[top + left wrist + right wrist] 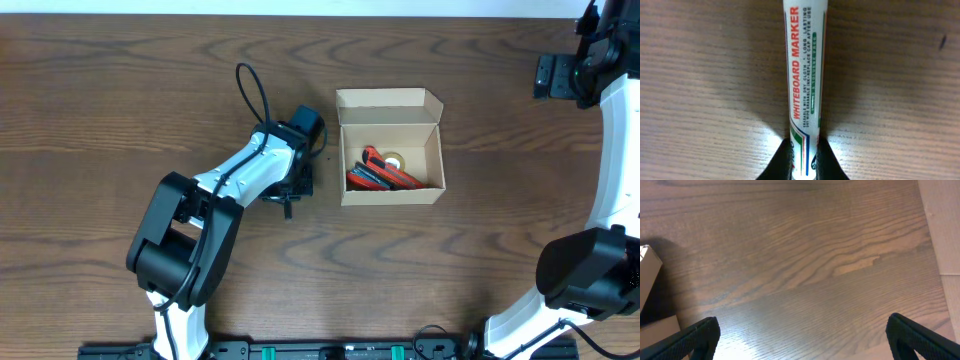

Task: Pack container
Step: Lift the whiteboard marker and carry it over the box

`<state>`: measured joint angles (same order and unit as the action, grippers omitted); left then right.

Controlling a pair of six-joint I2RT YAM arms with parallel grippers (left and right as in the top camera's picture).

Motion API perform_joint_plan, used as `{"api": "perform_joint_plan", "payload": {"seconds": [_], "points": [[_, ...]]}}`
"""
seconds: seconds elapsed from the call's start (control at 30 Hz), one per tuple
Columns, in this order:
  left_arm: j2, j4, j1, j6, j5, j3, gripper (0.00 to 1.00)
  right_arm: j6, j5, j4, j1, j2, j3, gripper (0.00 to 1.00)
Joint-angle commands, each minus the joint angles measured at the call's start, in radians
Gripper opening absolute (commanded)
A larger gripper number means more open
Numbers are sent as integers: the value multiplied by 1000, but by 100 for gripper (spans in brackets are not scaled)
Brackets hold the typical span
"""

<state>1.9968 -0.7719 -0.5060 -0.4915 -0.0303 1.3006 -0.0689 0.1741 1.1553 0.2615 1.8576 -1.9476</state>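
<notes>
The container (pixel 391 106) is a small tan cardboard box, lid flap open, at the table's middle. Inside lie red and black utility knives (pixel 378 176) and a small white roll (pixel 395 161). My left gripper (pixel 291 195) sits just left of the box, low over the table. In the left wrist view it (pixel 804 159) is shut on a white whiteboard marker (pixel 805 70) with red lettering, which points away over the wood. My right gripper (pixel 802 337) is open and empty, far up at the table's right back corner (pixel 560 75). The box corner shows at its view's left edge (pixel 647 275).
A black cable (pixel 255 95) loops from the left arm behind the gripper. The table is dark wood (pixel 110 110). A pale strip (pixel 940 225) runs along the right edge of the right wrist view.
</notes>
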Motion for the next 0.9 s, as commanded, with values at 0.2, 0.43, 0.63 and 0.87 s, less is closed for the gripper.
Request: {"api": "perform_joint_plan", "payload": {"seconds": [0.2, 0.43, 0.63, 0.87], "points": [[5, 9, 1, 66, 4, -10, 6, 12, 1, 1, 5, -16, -16, 99], [3, -146, 1, 134, 14, 167, 6, 12, 1, 1, 5, -16, -16, 99], [3, -331, 1, 285, 29, 459, 6, 12, 1, 1, 5, -16, -16, 99], [4, -380, 1, 367, -48, 751, 6, 12, 1, 1, 5, -16, -16, 99]]}}
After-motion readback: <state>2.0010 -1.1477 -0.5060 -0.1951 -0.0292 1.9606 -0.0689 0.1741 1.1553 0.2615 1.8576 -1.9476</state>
